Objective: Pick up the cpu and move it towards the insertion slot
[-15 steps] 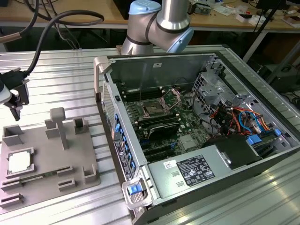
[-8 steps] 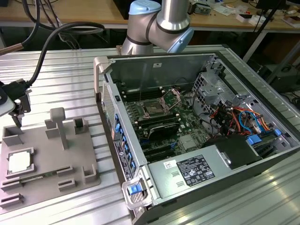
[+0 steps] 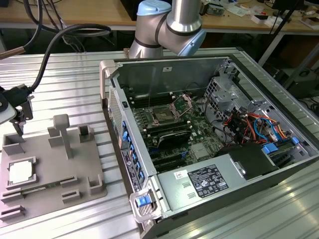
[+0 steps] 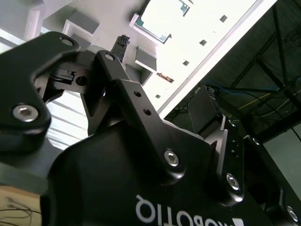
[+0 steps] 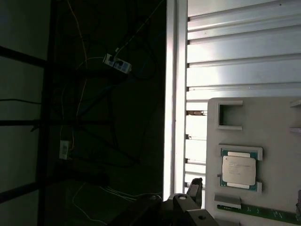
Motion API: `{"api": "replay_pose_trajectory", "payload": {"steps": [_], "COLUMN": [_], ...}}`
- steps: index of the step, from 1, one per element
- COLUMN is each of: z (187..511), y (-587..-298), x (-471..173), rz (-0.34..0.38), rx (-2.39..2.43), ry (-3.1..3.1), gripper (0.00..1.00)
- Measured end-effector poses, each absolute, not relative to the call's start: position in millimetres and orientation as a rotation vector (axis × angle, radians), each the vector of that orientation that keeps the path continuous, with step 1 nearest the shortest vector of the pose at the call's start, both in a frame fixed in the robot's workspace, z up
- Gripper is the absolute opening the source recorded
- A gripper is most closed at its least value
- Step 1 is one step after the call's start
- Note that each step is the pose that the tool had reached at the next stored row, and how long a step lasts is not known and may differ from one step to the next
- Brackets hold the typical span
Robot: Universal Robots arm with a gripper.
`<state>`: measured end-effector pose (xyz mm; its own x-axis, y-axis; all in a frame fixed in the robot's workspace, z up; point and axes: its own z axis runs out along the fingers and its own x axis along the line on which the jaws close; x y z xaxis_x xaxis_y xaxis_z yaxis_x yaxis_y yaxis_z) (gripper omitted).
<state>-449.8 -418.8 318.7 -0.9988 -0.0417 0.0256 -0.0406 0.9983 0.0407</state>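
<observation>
A ribbed metal table (image 3: 65, 74) carries everything. On the exterior view's right lies an open computer case (image 3: 169, 69), its side off and its inside facing up. The grey arm (image 3: 169, 22) rises behind the case, and a black hose (image 3: 55, 47) loops across to the exterior view's left. Inside the case, a grey power supply (image 3: 209, 181) fills the near end. Orange and blue cables (image 3: 254, 124) bunch at the far right.

The green motherboard (image 3: 199, 144) lies flat, with the insertion slot (image 3: 163, 114) near its middle. The slot's wire bracket (image 3: 185, 101) is tipped up beside it.

A grey plastic tray (image 3: 45, 159) sits on the table, just beside the case on the exterior view's left. The case wall with its pale handle (image 3: 105, 74) stands between tray and motherboard. So does one upright post (image 3: 62, 132) on the tray.

The cpu (image 3: 21, 172) lies flat in a square recess of the tray, seen also in the first wrist view (image 5: 239, 170). A thin green strip (image 5: 268, 213) lies near it.

The gripper (image 3: 19, 127) hangs over the tray's far corner, above the cpu and apart from it. It is open.
</observation>
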Motion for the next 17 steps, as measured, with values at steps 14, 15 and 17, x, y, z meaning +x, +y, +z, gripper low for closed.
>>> {"api": "replay_pose_trajectory", "payload": {"steps": [14, 15, 17], "z": [281.1, 278.1, 274.7], "y": [-418.9, -419.0, -419.2], "x": [-449.9, -449.9, -449.9], "rz": [-0.062, -0.062, -0.063], "rx": [0.064, 0.064, 0.064], "ry": [-3.110, -3.110, -3.109], "gripper": [0.78, 0.78, 0.78]}}
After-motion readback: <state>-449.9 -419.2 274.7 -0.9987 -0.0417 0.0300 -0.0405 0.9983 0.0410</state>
